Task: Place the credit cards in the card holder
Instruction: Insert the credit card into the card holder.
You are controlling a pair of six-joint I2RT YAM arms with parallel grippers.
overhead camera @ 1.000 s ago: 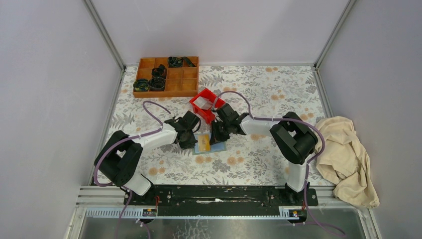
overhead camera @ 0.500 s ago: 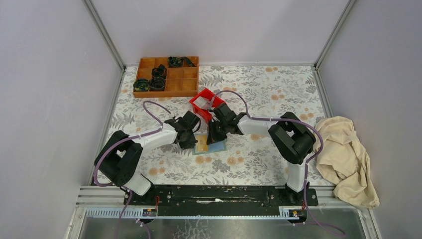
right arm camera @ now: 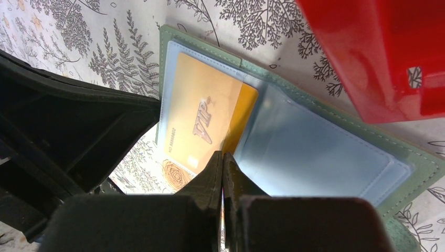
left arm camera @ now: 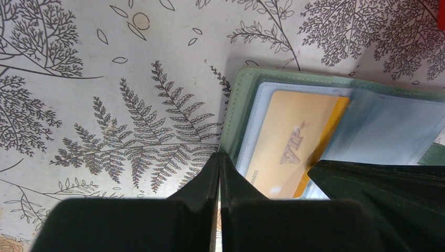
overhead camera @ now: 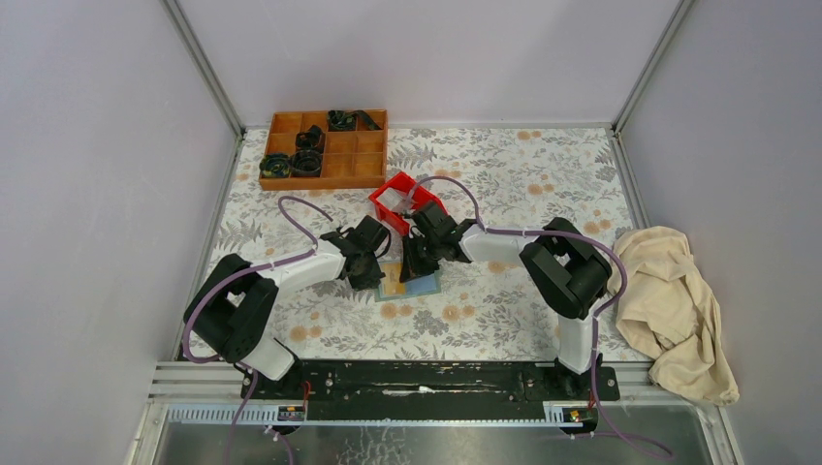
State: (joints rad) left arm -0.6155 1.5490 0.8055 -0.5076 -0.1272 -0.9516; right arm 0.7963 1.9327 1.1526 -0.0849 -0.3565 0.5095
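While the card holder (overhead camera: 417, 285) lies open on the tabletop (overhead camera: 523, 174), just nearer than the red bin (overhead camera: 395, 203), with the yellow-tan card (right arm camera: 202, 118) in its left pocket, the left gripper (left arm camera: 219, 157) and the right gripper (right arm camera: 222, 157) both have their jaws pressed together, tips at the holder.

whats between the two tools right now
The yellow card, tucked into a pocket of the open card holder; both wrist views show it.

Visible are one yellow card (left arm camera: 286, 139), one green card holder (right arm camera: 315, 152), one red bin (right arm camera: 378, 52), one wooden tray (overhead camera: 339, 182), one cloth (overhead camera: 674, 310).
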